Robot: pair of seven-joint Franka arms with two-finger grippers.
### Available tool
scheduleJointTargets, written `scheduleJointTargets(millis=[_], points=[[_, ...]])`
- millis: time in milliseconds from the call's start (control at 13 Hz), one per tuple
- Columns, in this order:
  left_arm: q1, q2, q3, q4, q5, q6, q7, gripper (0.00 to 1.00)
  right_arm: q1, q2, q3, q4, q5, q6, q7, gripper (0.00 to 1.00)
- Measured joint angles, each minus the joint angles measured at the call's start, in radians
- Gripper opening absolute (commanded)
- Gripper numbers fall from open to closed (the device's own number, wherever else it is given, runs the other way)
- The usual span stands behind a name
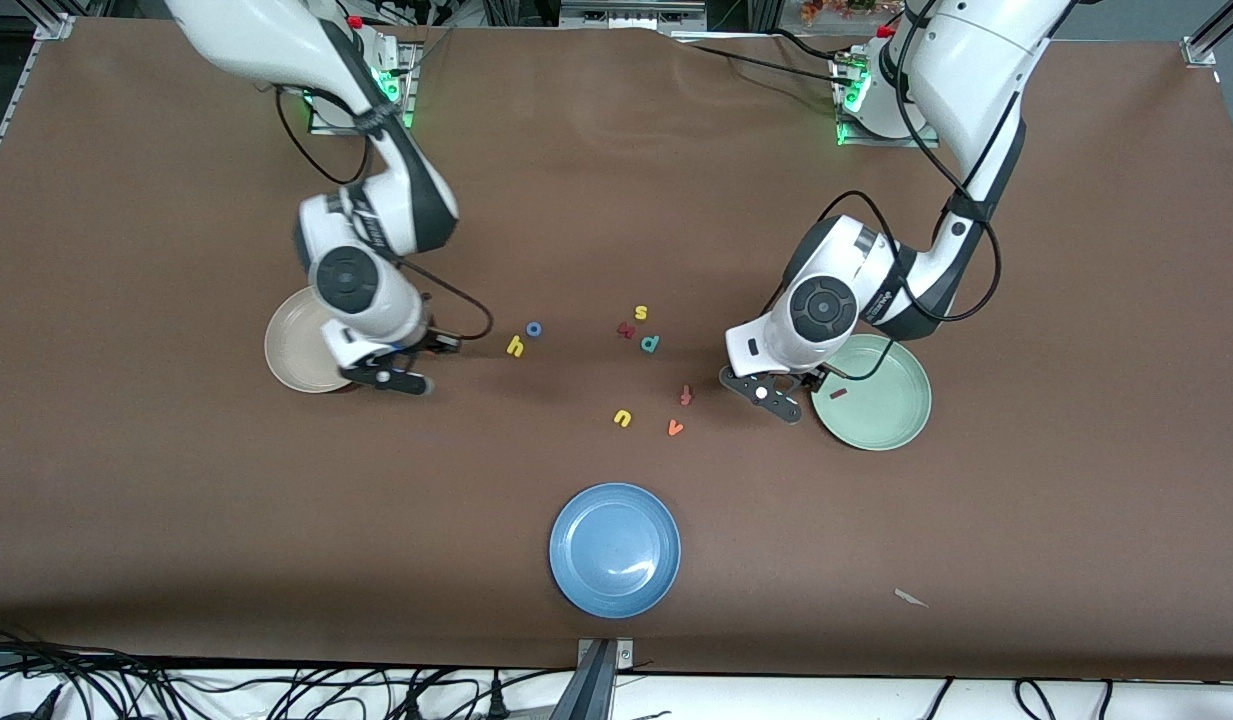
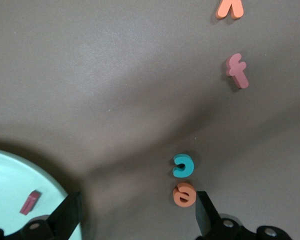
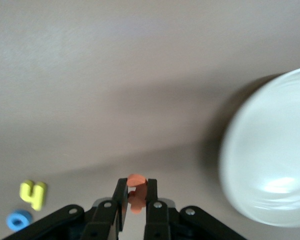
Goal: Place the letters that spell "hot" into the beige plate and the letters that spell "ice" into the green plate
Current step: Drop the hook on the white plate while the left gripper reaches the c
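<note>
Orange foam "t" (image 3: 135,192) pinched in right gripper (image 3: 135,200) beside round beige plate (image 1: 288,350), left gripper (image 2: 135,212) wide open, empty, beside pale green plate (image 1: 891,415).

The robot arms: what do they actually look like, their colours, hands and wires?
Both arms have glossy white shells with dark grey joints and round grey caps at the wrist. Loose black cables loop along each one, and green lights glow at the bases. The left gripper and the right gripper are black, each with two slim flat fingers.

Brown table (image 1: 176,500): plates (image 1: 614,550), foam letters (image 1: 622,418)
</note>
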Motion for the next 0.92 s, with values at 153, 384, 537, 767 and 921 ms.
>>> scheduleJointTargets(millis=[153, 384, 537, 767, 921], points=[[-0.002, 0.011, 0.0, 0.006, 0.0, 0.01, -0.016, 1.0, -0.007, -0.059, -0.099, 0.006, 0.0, -0.114, -0.171, 0.01], [-0.001, 0.012, 0.001, 0.007, 0.0, 0.012, -0.021, 1.0, -0.017, -0.07, -0.246, -0.016, 0.0, -0.172, -0.414, 0.01], [-0.001, 0.013, 0.001, 0.008, 0.0, 0.012, -0.022, 1.0, -0.03, -0.052, -0.285, -0.063, 0.0, -0.131, -0.503, 0.01], [-0.001, 0.014, 0.001, 0.009, -0.009, 0.012, -0.028, 1.0, -0.038, 0.0, -0.287, -0.127, 0.0, 0.0, -0.543, 0.04], [-0.001, 0.017, 0.001, 0.009, -0.031, 0.012, -0.029, 1.0, -0.036, 0.029, -0.286, -0.15, 0.0, 0.051, -0.559, 0.32]])
